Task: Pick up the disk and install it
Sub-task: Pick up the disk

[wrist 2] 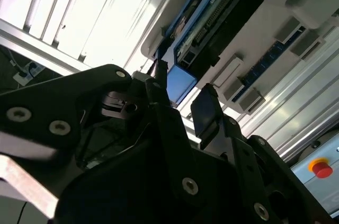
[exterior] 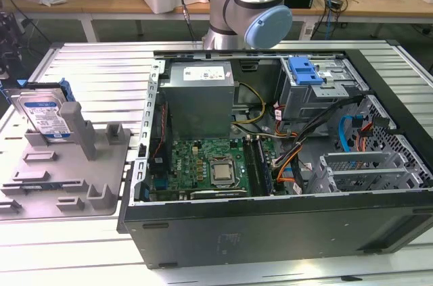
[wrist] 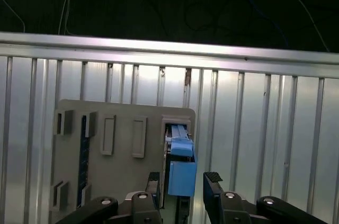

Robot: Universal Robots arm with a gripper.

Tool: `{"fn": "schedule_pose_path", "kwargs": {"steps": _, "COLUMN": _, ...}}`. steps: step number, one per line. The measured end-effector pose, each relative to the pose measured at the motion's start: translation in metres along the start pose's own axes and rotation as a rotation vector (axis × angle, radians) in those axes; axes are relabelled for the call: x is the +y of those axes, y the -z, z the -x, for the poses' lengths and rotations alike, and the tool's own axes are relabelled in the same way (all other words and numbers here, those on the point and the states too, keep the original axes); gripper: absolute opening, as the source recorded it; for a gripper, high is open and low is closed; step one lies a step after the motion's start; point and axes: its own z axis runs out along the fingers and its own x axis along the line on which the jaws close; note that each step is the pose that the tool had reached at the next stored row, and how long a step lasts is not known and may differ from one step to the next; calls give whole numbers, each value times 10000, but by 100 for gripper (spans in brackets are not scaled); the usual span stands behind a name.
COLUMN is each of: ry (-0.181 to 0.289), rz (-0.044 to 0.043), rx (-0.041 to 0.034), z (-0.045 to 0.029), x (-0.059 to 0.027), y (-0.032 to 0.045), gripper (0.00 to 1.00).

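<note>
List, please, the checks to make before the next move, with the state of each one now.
1. Gripper closed on the disk: cannot tell.
2. Disk upright in the grey holder: ok.
3. Fingers either side of the disk, in the first wrist view: ok.
4. Gap between gripper and disk: cannot tell.
5. Case open: ok.
6. Room for the disk in the case: cannot tell.

A: Clearance, disk (exterior: 44,115)?
B: Stands upright in the grey holder (exterior: 101,178). Grey post (exterior: 82,129) close on the exterior view's right; open above. Gripper (wrist: 183,175): blue frame (wrist: 183,184) between the fingers; cannot tell whether they are closed on it or leave a gap.
A: Computer case (exterior: 270,232)?
B: Open-topped. Cables (exterior: 308,147) cross beside the drive cage (exterior: 331,93); blue latch sits on its top. Arm base (exterior: 247,12) stands at the far edge.
</note>
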Motion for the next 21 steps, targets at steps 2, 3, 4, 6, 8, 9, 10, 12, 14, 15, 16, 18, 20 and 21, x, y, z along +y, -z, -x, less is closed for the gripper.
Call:
{"fn": "schedule_pose_path", "kwargs": {"steps": 2, "ry": 6, "rz": 1, "rx": 0, "z": 0, "x": 1, "y": -9, "gripper": 45}}
{"fn": "schedule_pose_path", "kwargs": {"steps": 3, "ry": 9, "rz": 1, "rx": 0, "z": 0, "x": 2, "y": -12, "gripper": 45}}
{"fn": "schedule_pose_path", "kwargs": {"steps": 4, "ry": 11, "rz": 2, "rx": 0, "z": -1, "x": 3, "y": -15, "gripper": 45}}
{"fn": "schedule_pose_path", "kwargs": {"steps": 6, "ry": 16, "rz": -3, "rx": -1, "z": -6, "x": 5, "y": -22, "gripper": 45}}
{"fn": "schedule_pose_path", "kwargs": {"steps": 8, "ry": 16, "rz": 0, "rx": 0, "z": -15, "x": 7, "y": -23, "gripper": 45}}
{"fn": "schedule_pose_path", "kwargs": {"steps": 9, "ry": 16, "rz": 0, "rx": 0, "z": -22, "x": 7, "y": -25, "gripper": 45}}
{"fn": "schedule_pose_path", "kwargs": {"steps": 10, "ry": 10, "rz": 0, "rx": 0, "z": -26, "x": 7, "y": -25, "gripper": 45}}
{"fn": "schedule_pose_path", "kwargs": {"steps": 12, "ry": -10, "rz": 0, "rx": 0, "z": -29, "x": 8, "y": -27, "gripper": 45}}
{"fn": "schedule_pose_path", "kwargs": {"steps": 14, "ry": -15, "rz": 1, "rx": 0, "z": -32, "x": 8, "y": -28, "gripper": 45}}
{"fn": "schedule_pose_path", "kwargs": {"steps": 15, "ry": -20, "rz": 1, "rx": 0, "z": -34, "x": 8, "y": -30, "gripper": 45}}
{"fn": "schedule_pose_path", "kwargs": {"steps": 16, "ry": -24, "rz": 2, "rx": 0, "z": -36, "x": 8, "y": -32, "gripper": 45}}
{"fn": "schedule_pose_path", "kwargs": {"steps": 18, "ry": -26, "rz": 4, "rx": 1, "z": -37, "x": 9, "y": -36, "gripper": 45}}
{"fn": "schedule_pose_path", "kwargs": {"steps": 20, "ry": -27, "rz": 2, "rx": 0, "z": -37, "x": 9, "y": -44, "gripper": 45}}
{"fn": "schedule_pose_path", "kwargs": {"steps": 21, "ry": -28, "rz": 2, "rx": 0, "z": -37, "x": 9, "y": -47, "gripper": 45}}
